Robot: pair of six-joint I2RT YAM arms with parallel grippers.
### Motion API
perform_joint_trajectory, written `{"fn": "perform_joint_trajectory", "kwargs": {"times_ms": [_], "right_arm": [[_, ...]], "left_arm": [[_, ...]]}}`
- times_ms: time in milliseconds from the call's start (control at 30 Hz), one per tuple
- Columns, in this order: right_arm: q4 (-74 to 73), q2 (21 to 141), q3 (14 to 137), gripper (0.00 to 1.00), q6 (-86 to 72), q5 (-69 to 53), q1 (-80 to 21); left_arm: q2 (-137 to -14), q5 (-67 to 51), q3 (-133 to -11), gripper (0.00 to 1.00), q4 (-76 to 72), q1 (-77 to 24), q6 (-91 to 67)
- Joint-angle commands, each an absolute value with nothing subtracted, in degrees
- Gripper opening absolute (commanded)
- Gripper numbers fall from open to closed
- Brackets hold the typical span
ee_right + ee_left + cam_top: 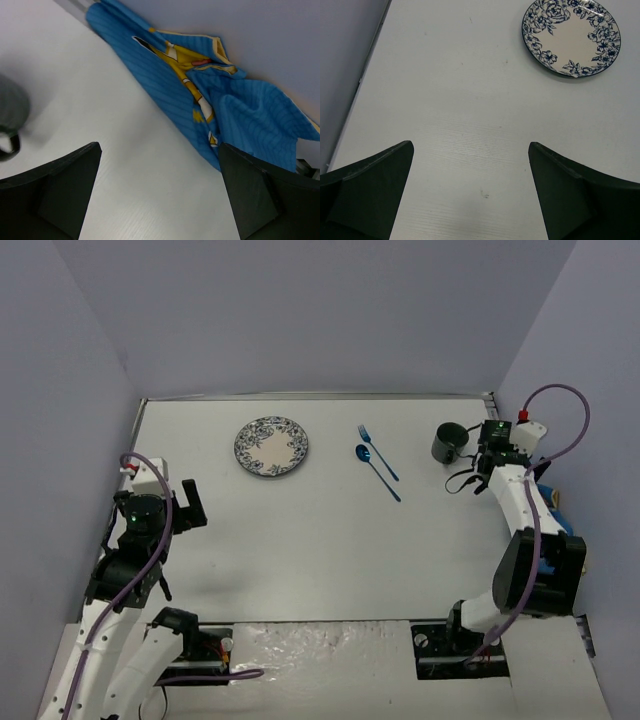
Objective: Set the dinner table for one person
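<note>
Hovering above the dinner table (300, 540), we see left gripper (471, 150) and right gripper (160, 147) both spread, empty. Right one is near the blue placemat (240, 115).

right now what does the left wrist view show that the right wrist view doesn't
Only left wrist: the blue floral plate, upper right. Only right wrist: the crumpled blue placemat with a yellow figure at the table's edge, and a blurred dark mug at left. Both: the white dinner table, with the left end effector and right end effector each open and empty.
</note>
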State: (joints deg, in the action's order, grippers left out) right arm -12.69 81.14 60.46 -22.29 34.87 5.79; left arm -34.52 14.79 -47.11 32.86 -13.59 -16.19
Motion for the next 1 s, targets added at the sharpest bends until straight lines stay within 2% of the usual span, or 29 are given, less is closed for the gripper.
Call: {"fn": "perform_joint_trajectory", "kwargs": {"times_ms": [0,233,667,967], "right_arm": [[-10.6,86.6,64.0,1.0,-25.9,36.0,11.2],[-9.2,96.8,67.7,1.0,-22.3,33.8,14.5],[-5.1,105.8,67.5,0.99,-18.1,30.7,17.2],[-4.3,110.4,68.0,0.94,-16.2,31.5,18.7]], "left_arm": [[-33.4,14.5,-47.9,0.97,28.7,-13.0,-16.0],[-33.0,15.3,-47.7,0.97,29.1,-13.2,-15.2],[-33.6,14.8,-47.5,0.97,29.5,-13.2,-15.4],[-33.7,15.3,-47.6,0.97,29.8,-13.2,-15.5]]}}
